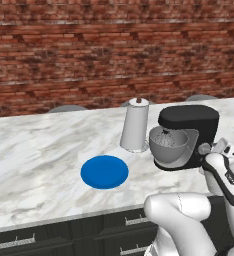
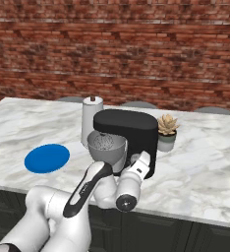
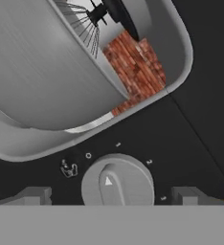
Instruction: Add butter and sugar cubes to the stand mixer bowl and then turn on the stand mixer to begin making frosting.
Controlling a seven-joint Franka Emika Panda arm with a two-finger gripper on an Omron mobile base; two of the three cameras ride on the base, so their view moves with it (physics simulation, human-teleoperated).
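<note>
The step in hand looks like the last one, switching on the stand mixer (image 2: 129,135), since the tool (image 3: 109,194) faces the silver knob (image 3: 117,181) on the mixer's black side. In the hand view the knob fills the lower middle of the frame, its pointer mark aimed upward between the tick marks, and the two light grey fingertips (image 3: 30,195) stand wide apart at the bottom left and bottom right, one on either side of the knob, with nothing clamped between them. They do not yet touch the knob. The next move, as I judge it, calls for bringing the fingers together on the knob and rotating the wrist to turn it. The stand mixer bowl (image 1: 168,145) sits under the mixer head at centre right of the left base view, whisk inside; no butter or cubes can be made out in it. The blue plate (image 1: 104,171) lies bare on the table (image 1: 34,150) at centre left. In the right base view the arm reaches forward low from the lower left, wrist bent toward the mixer's base.
</note>
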